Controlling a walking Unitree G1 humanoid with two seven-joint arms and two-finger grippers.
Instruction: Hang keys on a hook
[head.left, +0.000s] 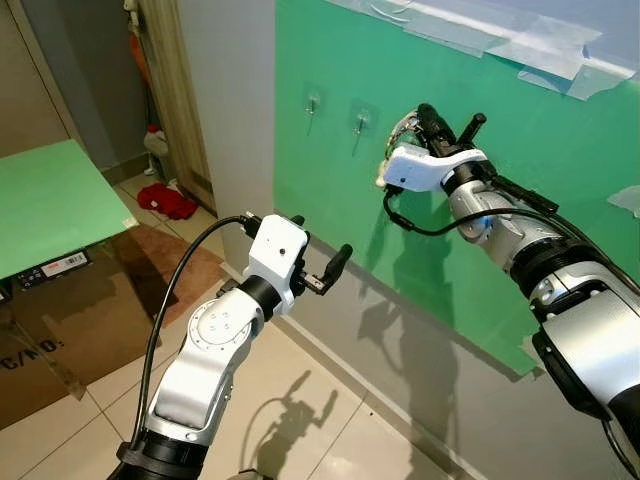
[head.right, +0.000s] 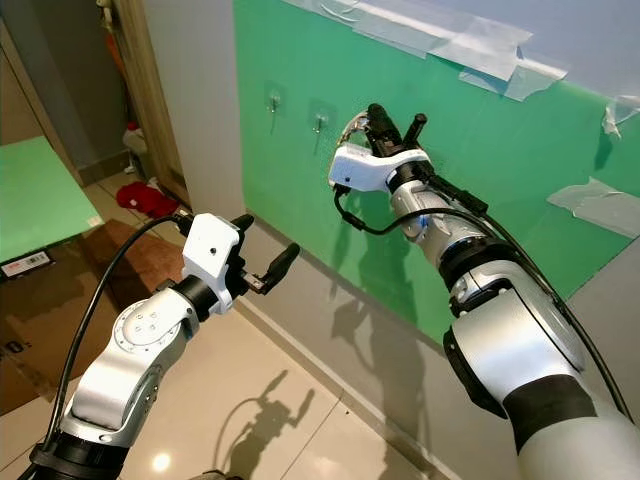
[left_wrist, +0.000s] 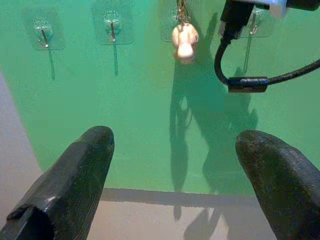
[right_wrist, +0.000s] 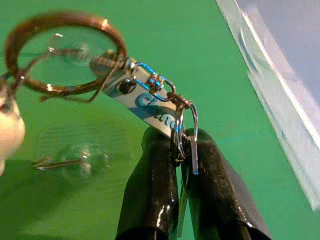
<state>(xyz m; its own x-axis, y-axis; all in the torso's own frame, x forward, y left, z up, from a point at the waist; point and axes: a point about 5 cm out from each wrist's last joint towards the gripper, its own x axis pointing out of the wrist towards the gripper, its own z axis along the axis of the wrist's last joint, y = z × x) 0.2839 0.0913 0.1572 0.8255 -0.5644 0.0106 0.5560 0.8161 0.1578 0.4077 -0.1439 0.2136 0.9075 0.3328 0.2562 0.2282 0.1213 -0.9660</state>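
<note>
A bright green sheet (head.left: 450, 200) covers the grey wall ahead, its upper edge fixed with strips of clear tape (head.left: 540, 50). Small clear adhesive hooks (left_wrist: 112, 25) with metal prongs sit in a row on it. The right pincer (right_wrist: 181, 150) is raised to the sheet at about one o'clock in the head views, clenched on a small silver ring of the bunch of keys (right_wrist: 145, 95); a blue-and-silver tag runs from that ring to a larger bronze-coloured ring, which lies over one clear hook in the right wrist view, though whether it is threaded on the prong cannot be told. A pale cream charm (left_wrist: 184, 41) hangs below the bunch against the green, just beside the right arm's black cable (left_wrist: 260, 82). The left pincer (left_wrist: 175, 170) is held low at about seven o'clock, well apart from the wall, its two black fingers spread and holding nothing. Beige tiled floor (head.left: 320, 400) runs below. At nine o'clock stands a green-topped counter (head.left: 50, 200) over a brown cardboard box; beyond it a red cloth (head.left: 168, 200) lies on the floor near a doorway
</note>
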